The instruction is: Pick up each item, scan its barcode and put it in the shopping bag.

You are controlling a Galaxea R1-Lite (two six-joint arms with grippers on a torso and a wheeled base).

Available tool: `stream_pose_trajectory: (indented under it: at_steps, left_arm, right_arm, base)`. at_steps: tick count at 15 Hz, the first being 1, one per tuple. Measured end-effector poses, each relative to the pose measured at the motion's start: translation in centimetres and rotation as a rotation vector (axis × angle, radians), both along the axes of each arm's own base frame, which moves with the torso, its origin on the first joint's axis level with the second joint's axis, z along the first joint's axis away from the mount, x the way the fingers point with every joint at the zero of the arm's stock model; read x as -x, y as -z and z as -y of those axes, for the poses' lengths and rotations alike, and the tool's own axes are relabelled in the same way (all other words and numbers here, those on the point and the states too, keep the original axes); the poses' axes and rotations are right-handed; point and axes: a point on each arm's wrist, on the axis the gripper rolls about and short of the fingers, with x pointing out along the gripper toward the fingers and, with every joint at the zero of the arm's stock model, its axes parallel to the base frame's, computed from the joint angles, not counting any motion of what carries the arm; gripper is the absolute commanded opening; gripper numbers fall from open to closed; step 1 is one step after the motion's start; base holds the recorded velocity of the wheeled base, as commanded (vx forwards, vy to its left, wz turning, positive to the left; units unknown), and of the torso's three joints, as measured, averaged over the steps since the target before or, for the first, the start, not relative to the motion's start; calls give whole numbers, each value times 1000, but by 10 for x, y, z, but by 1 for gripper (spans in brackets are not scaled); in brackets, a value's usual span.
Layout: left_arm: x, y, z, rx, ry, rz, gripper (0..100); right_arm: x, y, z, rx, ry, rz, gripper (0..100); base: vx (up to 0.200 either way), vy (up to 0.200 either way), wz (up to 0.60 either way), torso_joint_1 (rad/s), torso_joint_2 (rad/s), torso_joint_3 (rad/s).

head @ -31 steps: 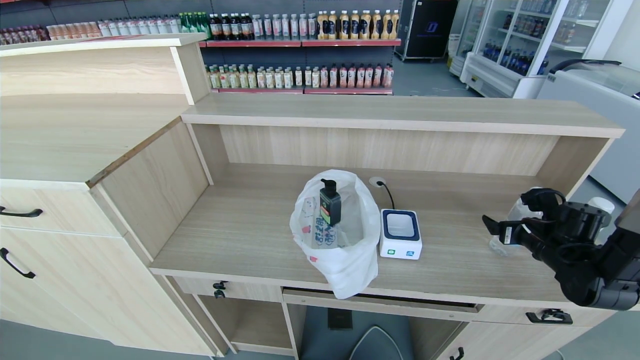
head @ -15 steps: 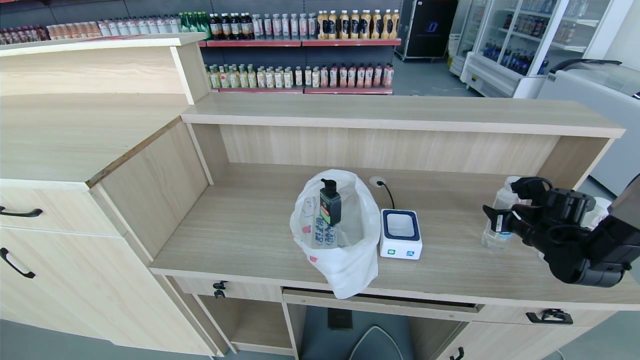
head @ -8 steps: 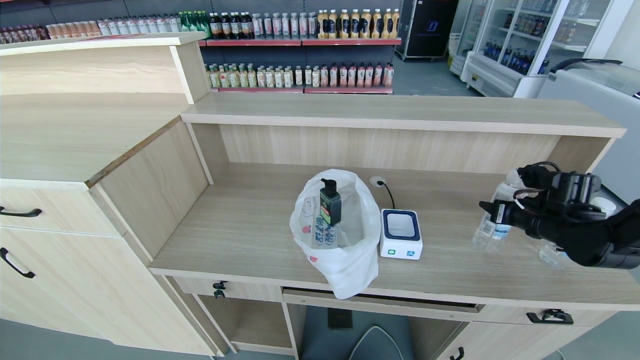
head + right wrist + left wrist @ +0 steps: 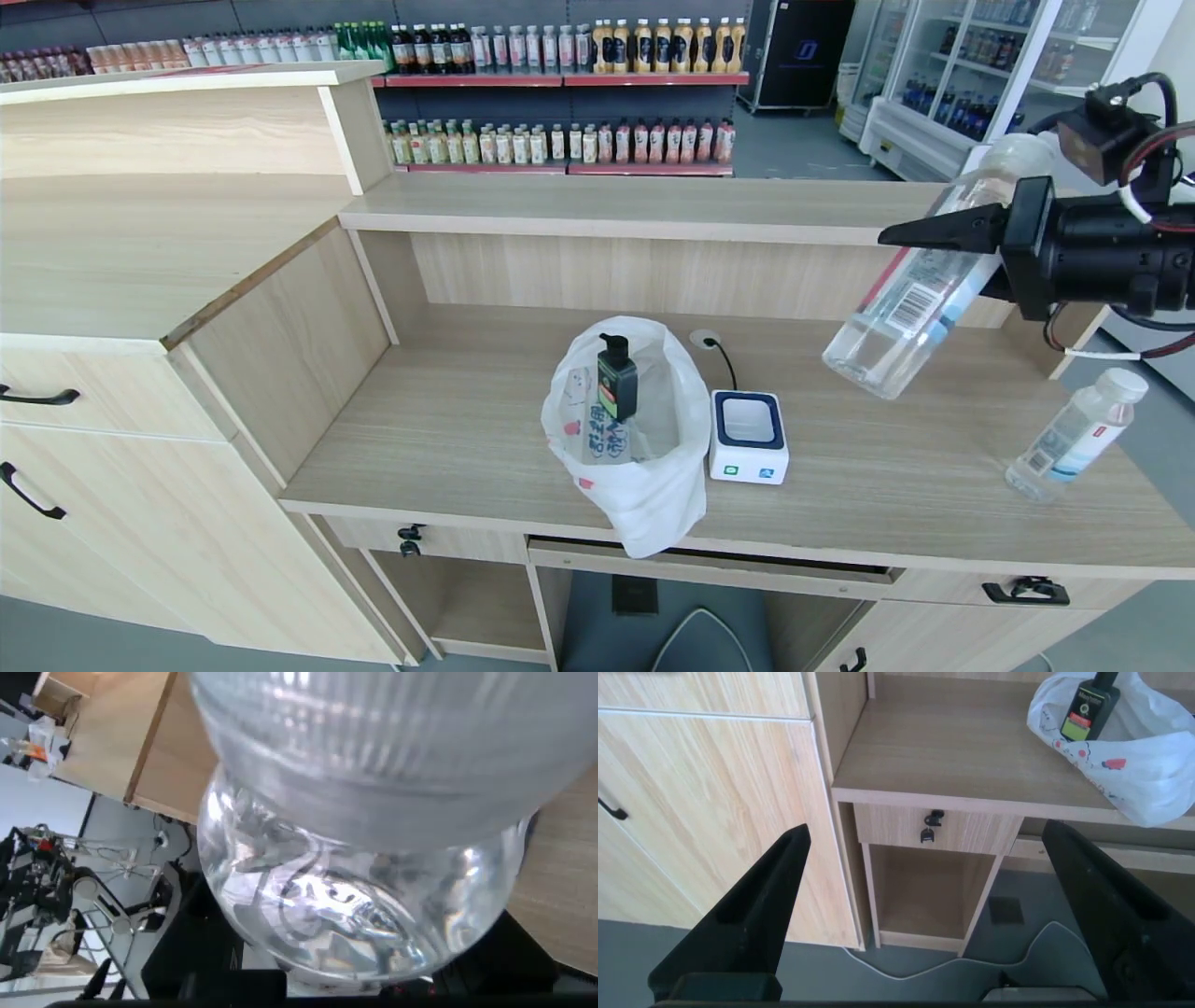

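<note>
The wooden counter (image 4: 448, 420) lay beneath my right gripper (image 4: 910, 247). A clear bottle (image 4: 1069, 439) stood on it below the gripper, near the counter's right end. The scanner (image 4: 748, 448) sat farther to the gripper's left, with the white shopping bag (image 4: 644, 495) just beside it.

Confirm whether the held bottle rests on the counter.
No, the bottle hangs tilted in the right claw, clear above the counter.

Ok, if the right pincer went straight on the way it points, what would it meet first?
Likely nothing close. The right pincer, shut on the water bottle, points leftward above the scanner and shopping bag; first in line looks like the tall cabinet's side panel, though depth is unclear.
</note>
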Motion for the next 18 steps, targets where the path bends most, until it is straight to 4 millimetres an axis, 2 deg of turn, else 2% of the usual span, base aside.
stream_pose_trajectory:
  at_steps: [2, 4, 7, 14, 18]
  left_arm:
    - [0, 0, 0, 0, 0, 0, 100]
    - [0, 0, 0, 0, 0, 0, 100]
    - [0, 0, 0, 0, 0, 0, 100]
    - [0, 0, 0, 0, 0, 0, 100]
    - [0, 0, 0, 0, 0, 0, 100]
  right_arm:
    - [22, -16, -17, -11, -87, 50, 0]
    - [40, -23, -32, -15, -169, 67, 0]
    - [61, -17, -47, 37, -277, 96, 0]
    - [102, -6, -60, 60, -430, 74, 0]
    - [125, -11, -57, 59, -489, 82, 0]
  base:
    - [0, 0, 0, 0, 0, 0]
    - [0, 0, 0, 0, 0, 0]
    - [0, 0, 0, 0, 0, 0]
    - [0, 0, 0, 0, 0, 0]
    - [0, 0, 0, 0, 0, 0]
